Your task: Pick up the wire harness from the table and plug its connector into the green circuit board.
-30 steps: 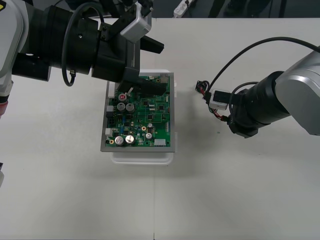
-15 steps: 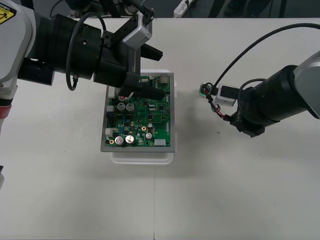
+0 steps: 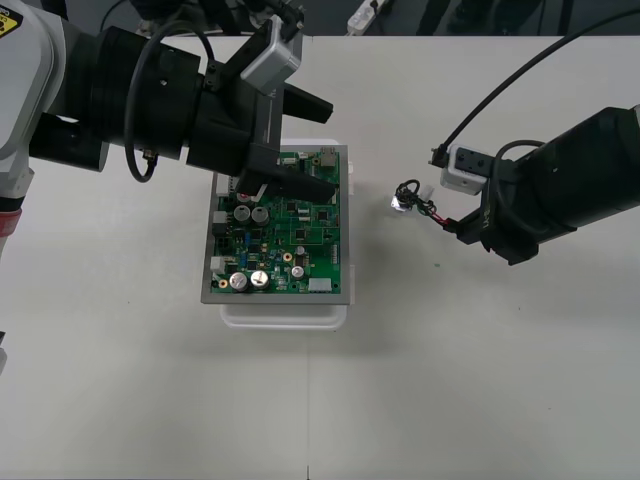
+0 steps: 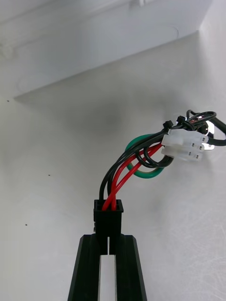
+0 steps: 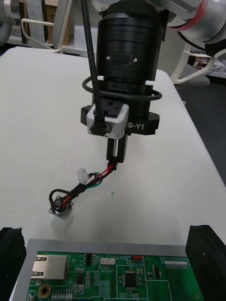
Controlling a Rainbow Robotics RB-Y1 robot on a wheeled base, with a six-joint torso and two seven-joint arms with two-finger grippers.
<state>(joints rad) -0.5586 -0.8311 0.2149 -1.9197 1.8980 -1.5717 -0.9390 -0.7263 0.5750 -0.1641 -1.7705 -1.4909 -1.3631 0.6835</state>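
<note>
**Operator:** What has moved since a second ago?

**Observer:** On your left, very little. Your left gripper (image 3: 322, 145) still hangs over the far right corner of the circuit board (image 3: 290, 235). On your right, more: the right arm has drawn back toward its own side and a little toward the far edge. It has taken the harness (image 3: 420, 205) along, but the gap to the board is about as wide as it was.

**Operator:** How does the left claw stand?

**Observer:** Wide apart and holding nothing. In your left wrist view its fingers (image 5: 205, 254) stand at the two bottom corners, with one edge of the board (image 5: 117, 277) between them. The board sits on its white base (image 3: 285, 315), just where it was.

**Operator:** Where is the harness?

**Observer:** On the table (image 3: 150, 380) side right of the board, well apart from it and not plugged in. Its metal socket (image 5: 60, 207) is the end nearest the board, low at the table; whether it touches, I cannot tell. From there the wires (image 4: 136, 164) loop past two small white connectors (image 4: 183, 143) to the black plug (image 4: 108, 214).

**Operator:** And the right claw?

**Observer:** Your right gripper (image 4: 108, 263) is closed narrow on that plug, the wires leading out ahead of it.
</note>
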